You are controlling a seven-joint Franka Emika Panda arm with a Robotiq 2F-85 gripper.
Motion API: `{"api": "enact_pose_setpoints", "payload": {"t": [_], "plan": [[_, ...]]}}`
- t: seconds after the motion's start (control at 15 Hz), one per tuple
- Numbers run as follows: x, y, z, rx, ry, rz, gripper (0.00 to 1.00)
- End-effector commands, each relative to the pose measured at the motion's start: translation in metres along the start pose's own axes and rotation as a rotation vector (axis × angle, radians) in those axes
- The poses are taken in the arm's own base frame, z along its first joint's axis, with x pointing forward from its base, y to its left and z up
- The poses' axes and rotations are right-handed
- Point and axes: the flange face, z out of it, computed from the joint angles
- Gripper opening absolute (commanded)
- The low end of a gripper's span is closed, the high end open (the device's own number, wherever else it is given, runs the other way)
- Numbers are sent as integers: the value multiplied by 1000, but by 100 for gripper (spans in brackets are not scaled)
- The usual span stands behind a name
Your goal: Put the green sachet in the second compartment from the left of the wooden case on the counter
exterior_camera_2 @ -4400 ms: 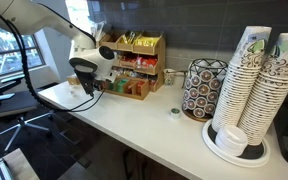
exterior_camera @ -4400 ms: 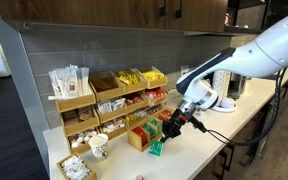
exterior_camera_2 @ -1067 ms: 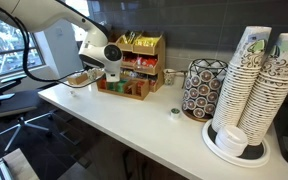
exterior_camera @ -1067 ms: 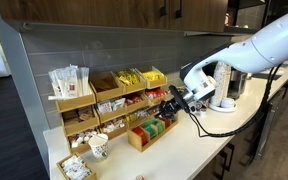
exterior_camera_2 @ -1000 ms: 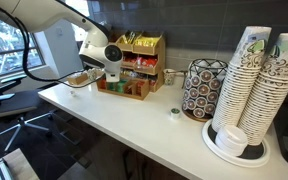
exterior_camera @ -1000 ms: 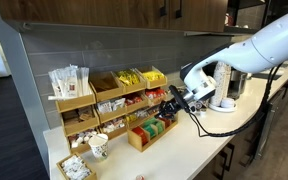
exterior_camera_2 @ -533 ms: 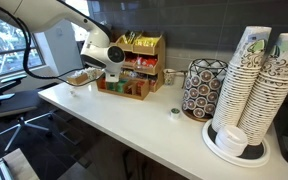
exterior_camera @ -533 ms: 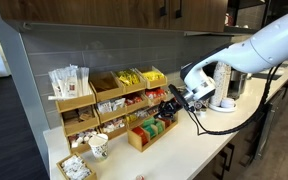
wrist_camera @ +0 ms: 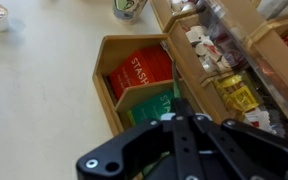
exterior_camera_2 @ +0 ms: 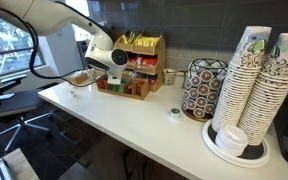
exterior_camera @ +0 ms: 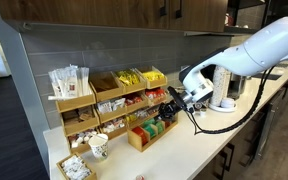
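End effector hovers over wooden case.

The counter in front of the wooden case lies bare and open to approach. The tiered rack stands just behind the case and closes that side. Thin dividers leave only narrow slots from above. A wire pod holder and stacked cups stand side by side along the counter.
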Motion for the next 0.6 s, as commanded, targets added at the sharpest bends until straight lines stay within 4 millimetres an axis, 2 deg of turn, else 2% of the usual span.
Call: {"api": "enact_pose_setpoints", "payload": {"t": [0.0, 0.53], "plan": [[10, -6, 3, -19, -1, 38, 0], [5, -12, -10, -7, -11, 33, 0]]}}
